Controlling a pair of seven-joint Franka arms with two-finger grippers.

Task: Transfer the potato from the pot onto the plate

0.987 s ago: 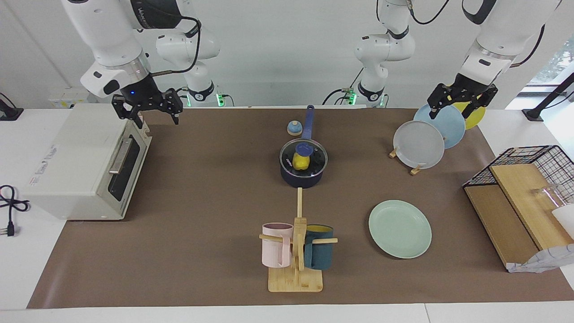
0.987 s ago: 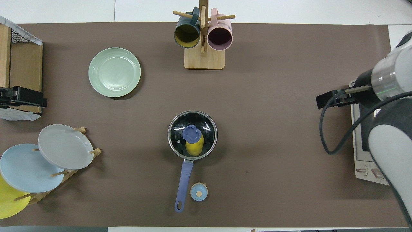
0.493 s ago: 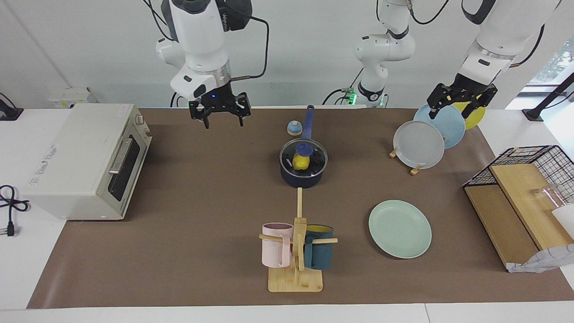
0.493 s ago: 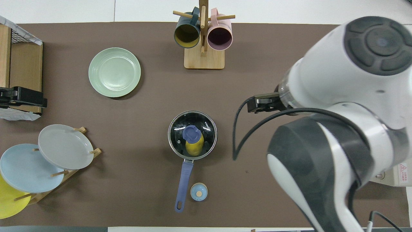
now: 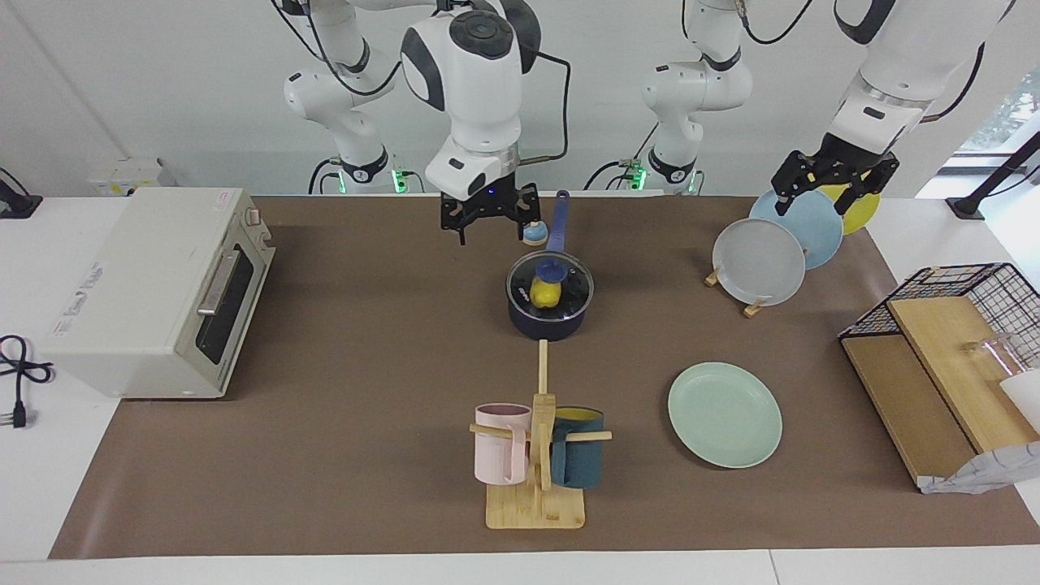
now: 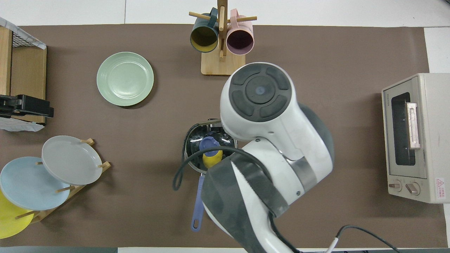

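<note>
The navy pot (image 5: 549, 323) stands mid-table with its long handle (image 5: 559, 219) pointing toward the robots. A glass lid with a blue knob (image 5: 551, 266) covers it. The yellow potato (image 5: 544, 293) shows through the lid. In the overhead view the pot (image 6: 192, 144) and potato (image 6: 212, 160) are partly covered by the right arm. My right gripper (image 5: 490, 226) is open and empty, up in the air beside the pot's handle, clear of the lid. The mint-green plate (image 5: 725, 414) is empty, farther from the robots, toward the left arm's end (image 6: 125, 78). My left gripper (image 5: 830, 188) waits open over the plate rack.
A toaster oven (image 5: 154, 292) stands at the right arm's end. A mug tree (image 5: 536, 455) with a pink and a teal mug stands farther out than the pot. A small blue knob-like object (image 5: 534, 234) sits beside the pot's handle. A rack holds grey, blue and yellow plates (image 5: 760, 262). A wire basket (image 5: 967, 292) holds wooden boards.
My right arm has swung from over the toaster oven across the table to beside the pot, gripper still open. The left arm, pot, potato and plate have not moved.
</note>
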